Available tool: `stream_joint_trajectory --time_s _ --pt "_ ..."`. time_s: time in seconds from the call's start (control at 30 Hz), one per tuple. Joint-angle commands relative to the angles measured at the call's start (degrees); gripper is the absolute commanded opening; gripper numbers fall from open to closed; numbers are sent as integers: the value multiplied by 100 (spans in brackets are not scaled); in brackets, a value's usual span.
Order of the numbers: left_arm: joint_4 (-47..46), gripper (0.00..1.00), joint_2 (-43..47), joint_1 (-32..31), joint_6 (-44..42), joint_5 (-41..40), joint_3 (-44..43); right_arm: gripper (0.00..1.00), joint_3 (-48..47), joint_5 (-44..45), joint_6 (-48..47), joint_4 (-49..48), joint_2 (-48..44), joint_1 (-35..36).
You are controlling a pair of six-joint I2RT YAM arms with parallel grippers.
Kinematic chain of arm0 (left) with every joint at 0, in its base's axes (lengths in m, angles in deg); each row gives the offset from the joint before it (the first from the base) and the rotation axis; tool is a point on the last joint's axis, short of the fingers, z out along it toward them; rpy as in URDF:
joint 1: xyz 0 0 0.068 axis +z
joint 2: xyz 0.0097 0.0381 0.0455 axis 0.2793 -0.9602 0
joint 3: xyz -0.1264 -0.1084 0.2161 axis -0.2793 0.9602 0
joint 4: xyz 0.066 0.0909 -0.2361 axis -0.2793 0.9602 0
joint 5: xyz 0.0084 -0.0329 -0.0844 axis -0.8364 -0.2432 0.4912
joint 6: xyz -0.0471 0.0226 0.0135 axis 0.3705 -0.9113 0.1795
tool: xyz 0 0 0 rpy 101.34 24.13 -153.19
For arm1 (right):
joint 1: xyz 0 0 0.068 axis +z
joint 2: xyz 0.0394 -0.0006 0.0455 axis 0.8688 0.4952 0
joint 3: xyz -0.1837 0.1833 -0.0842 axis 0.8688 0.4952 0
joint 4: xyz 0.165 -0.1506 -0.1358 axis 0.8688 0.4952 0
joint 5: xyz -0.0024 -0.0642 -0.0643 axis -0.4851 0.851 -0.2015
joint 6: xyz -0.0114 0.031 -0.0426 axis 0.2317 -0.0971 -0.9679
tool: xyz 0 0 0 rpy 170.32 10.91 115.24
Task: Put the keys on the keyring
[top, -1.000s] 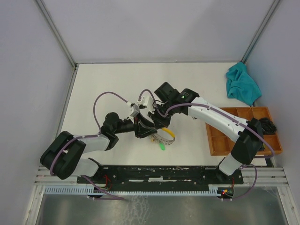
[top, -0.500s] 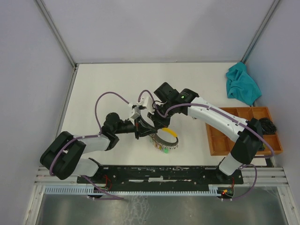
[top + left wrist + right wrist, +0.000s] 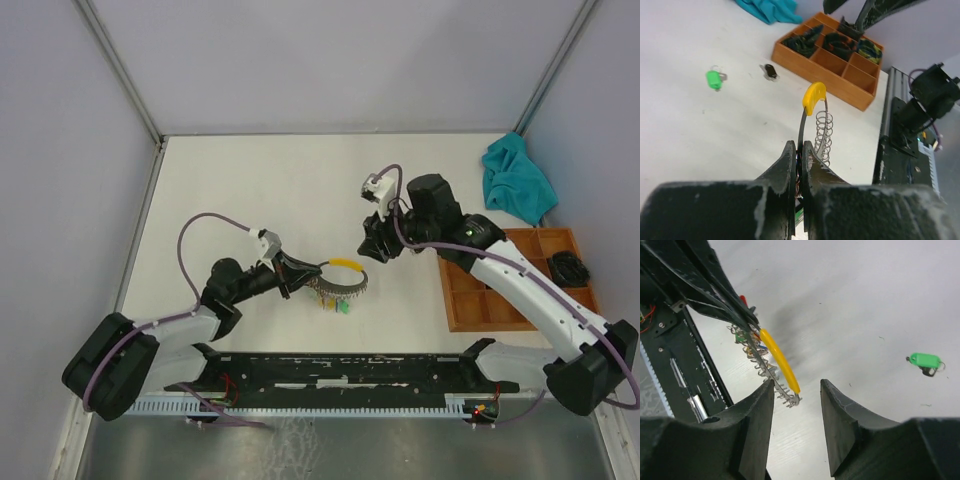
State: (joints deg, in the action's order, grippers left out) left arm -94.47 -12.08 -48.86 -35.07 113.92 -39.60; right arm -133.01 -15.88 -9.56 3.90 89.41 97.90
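Left hand (image 3: 798,150) is pressed onto the keyring (image 3: 812,97), pinching its wire with the ring held roughly level over the worktop (image 3: 700,130). Right hand (image 3: 796,386) is spread and empty, near the ring but clear of it. Green key (image 3: 714,79) and black key (image 3: 771,71) lie loose on the worktop, well apart from the ring. My assessment: ring secured, some tags already threaded — both keys are left to fetch and fit.

My overhead feed is bright and even, lit softly from above. The white counter (image 3: 250,190) shows only faint shadows under the arms. On the left wrist feed the left hand (image 3: 799,146) sits close, dark and soft-edged, and the wooden tray (image 3: 815,75) beyond looks sharper. On the right wrist feed a diffuse grey shadow lies beside the keyring (image 3: 777,360), and the right hand (image 3: 796,385) looms dark and slightly blurred.
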Motion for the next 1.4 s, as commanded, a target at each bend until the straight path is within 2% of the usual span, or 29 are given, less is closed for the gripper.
stream_joint_trajectory --time_s 0.0,0.27,0.4,0.6,0.87,1.0,1.1,1.2,1.23,1.37 --pt "-337 3 606 -6 308 -1191 156 51 867 -196 928 -1375 -607 -310" --pt "-445 3 1296 -5 732 -1958 401 52 2396 204 2250 -3319 -910 -440" --pt "-582 3 1476 -8 858 -2089 507 57 2965 389 2692 -4380 -897 -520" --pt "-799 3 1577 -5 1050 -2233 608 59 3100 -558 3216 -5490 -326 -563" --pt "-1141 3 1561 -5 1288 -2212 639 57 3096 -971 3430 -6042 181 -566" --pt "-1220 3 1512 -9 1334 -2141 624 44 3019 -1426 3527 -6284 322 -566" --pt "-1191 5 1457 -8 1332 -2122 638 23 2927 -1756 3429 -6240 293 -564" --pt "-1023 13 1429 -7 1266 -2073 610 5 2711 -1869 2926 -5438 90 -563" --pt "-932 18 1429 -11 1219 -2051 592 1 2608 -1880 2704 -5089 9 -566" --pt "-437 32 1499 -5 920 -1955 485 1 2031 -1832 1697 -3445 -250 -564"
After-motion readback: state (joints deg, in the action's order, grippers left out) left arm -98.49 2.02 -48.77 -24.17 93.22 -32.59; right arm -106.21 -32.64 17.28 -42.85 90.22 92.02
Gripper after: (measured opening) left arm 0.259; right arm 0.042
